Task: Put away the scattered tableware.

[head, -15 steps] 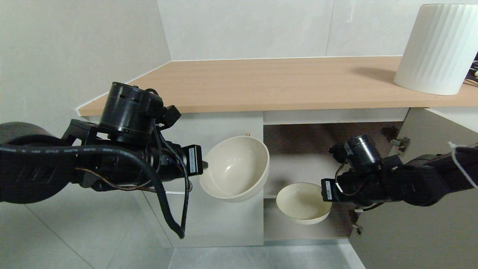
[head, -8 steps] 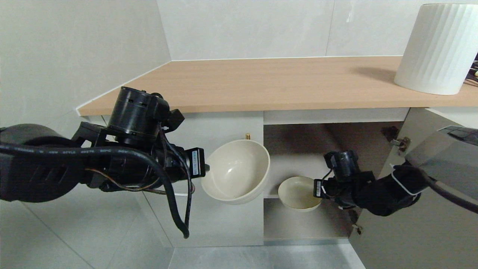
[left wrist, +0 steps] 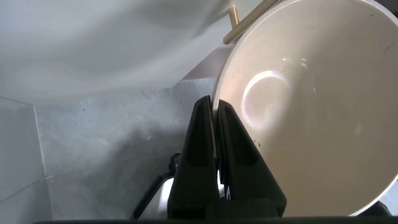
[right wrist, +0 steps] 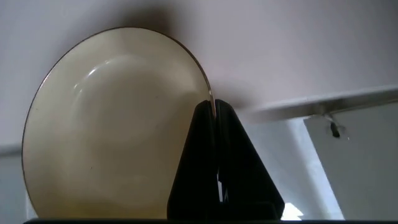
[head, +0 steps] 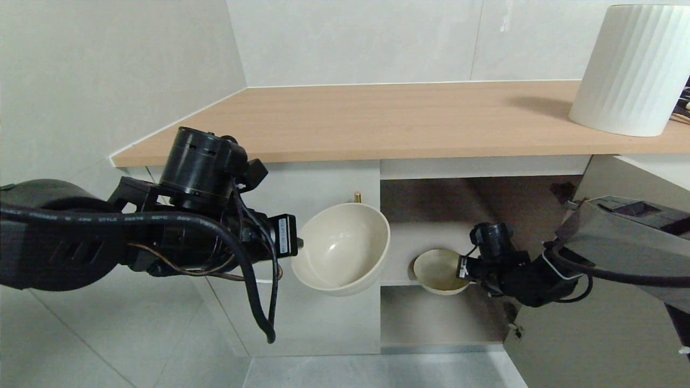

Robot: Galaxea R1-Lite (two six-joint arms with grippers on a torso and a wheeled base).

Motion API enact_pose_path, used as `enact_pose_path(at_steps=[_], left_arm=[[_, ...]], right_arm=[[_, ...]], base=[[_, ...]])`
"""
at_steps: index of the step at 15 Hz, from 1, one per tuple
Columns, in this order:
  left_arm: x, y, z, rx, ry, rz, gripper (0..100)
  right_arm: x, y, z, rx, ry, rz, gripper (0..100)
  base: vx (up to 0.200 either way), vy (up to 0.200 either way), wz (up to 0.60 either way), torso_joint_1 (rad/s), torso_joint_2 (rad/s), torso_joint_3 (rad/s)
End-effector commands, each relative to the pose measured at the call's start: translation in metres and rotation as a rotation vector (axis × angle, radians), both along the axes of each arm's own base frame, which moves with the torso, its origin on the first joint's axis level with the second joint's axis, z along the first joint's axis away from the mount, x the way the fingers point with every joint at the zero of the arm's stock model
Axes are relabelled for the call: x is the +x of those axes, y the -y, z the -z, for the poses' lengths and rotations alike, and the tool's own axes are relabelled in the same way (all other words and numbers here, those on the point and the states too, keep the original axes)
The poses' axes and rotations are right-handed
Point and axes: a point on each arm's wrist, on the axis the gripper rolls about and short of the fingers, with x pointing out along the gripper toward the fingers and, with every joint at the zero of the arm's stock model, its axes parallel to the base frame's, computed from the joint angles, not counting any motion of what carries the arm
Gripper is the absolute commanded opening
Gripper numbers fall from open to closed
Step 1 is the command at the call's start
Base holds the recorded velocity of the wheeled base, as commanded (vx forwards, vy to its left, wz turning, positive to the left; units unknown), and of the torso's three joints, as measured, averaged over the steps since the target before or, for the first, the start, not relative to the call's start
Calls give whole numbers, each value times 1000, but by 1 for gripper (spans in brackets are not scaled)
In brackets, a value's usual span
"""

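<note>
Right claw [head: 462, 268] clamped on the rim of the small bowl [head: 439, 271], centre-right of frame just over the cupboard shelf [head: 397, 281], so I'd level and seat it before releasing; left claw [head: 297, 245] grips the big bowl [head: 342, 249] at centre.

No legible txt is being shown. Tiny print is being carried by white rectangular sticker [head: 285, 237] on left gripper [head: 299, 243] & along thick black cable [head: 81, 218]; too small to be read.
</note>
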Motion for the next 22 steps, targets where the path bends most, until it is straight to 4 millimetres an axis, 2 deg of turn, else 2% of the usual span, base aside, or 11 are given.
enact_pose_path(at_steps=[1, 4, 10, 20, 21, 22], left_arm=[[0, 0, 1, 2, -4, 0, 0], [1, 1, 3, 4, -8, 0, 0], [1, 1, 2, 3, -7, 0, 0], [2, 2, 4, 6, -12, 1, 0], [1, 3, 4, 7, -14, 7, 0], [-1, 6, 5, 8, -14, 16, 0]], right_arm=[[11, 5, 8, 5, 7, 31, 0], [29, 10, 13, -22, 48, 101, 0], [42, 14, 14, -14, 73, 121, 0], [51, 16, 11, -13, 99, 137, 0], [51, 16, 11, -13, 99, 137, 100], [51, 16, 11, -13, 99, 137, 100]], base=[[0, 0, 0, 0, 0, 0], [0, 0, 0, 0, 0, 0], [0, 0, 0, 0, 0, 0], [0, 0, 0, 0, 0, 0], [0, 0, 0, 0, 0, 0], [0, 0, 0, 0, 0, 0]])
